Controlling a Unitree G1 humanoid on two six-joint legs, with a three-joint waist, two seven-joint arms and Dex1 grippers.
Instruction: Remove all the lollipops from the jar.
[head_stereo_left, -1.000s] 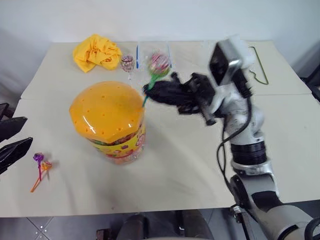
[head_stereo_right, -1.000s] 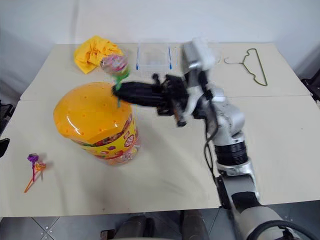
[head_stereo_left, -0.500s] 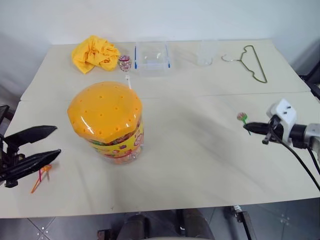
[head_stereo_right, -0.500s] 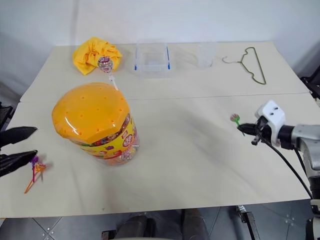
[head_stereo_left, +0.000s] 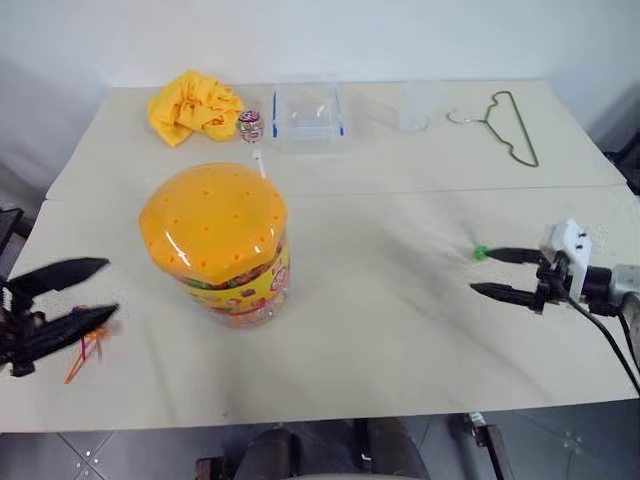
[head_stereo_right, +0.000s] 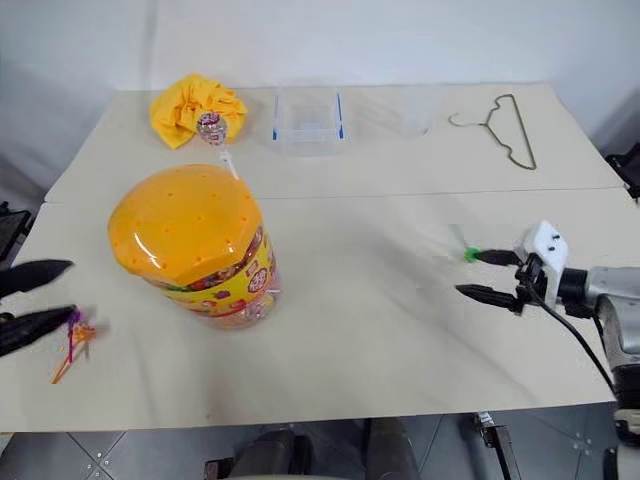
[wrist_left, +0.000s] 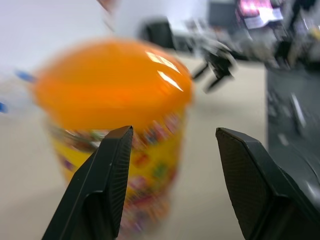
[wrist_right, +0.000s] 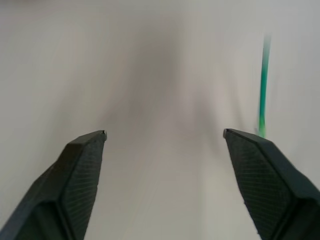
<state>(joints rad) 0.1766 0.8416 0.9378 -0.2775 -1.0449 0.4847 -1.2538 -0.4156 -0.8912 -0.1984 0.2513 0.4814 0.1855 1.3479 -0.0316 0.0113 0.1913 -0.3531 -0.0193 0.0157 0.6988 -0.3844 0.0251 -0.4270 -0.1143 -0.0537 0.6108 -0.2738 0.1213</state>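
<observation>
The jar, a clear tub with a domed orange lid, stands left of centre on the table. One lollipop rises on a white stick from the back of the lid. Two lollipops, purple and orange, lie on the table at the left, just by my open left gripper, which points at the jar. At the far right my right gripper is open and holds nothing. The green lollipop is a blur at its far fingertip, with its green stick free beside that finger.
Along the back edge lie a crumpled yellow cloth, a clear box with blue trim, a clear cup and a wire hanger. A seam runs across the table behind the jar.
My right arm swung from above the jar out to the right and down with the green lollipop, then its fingers opened and let it go. The left gripper moved a little toward the jar.
</observation>
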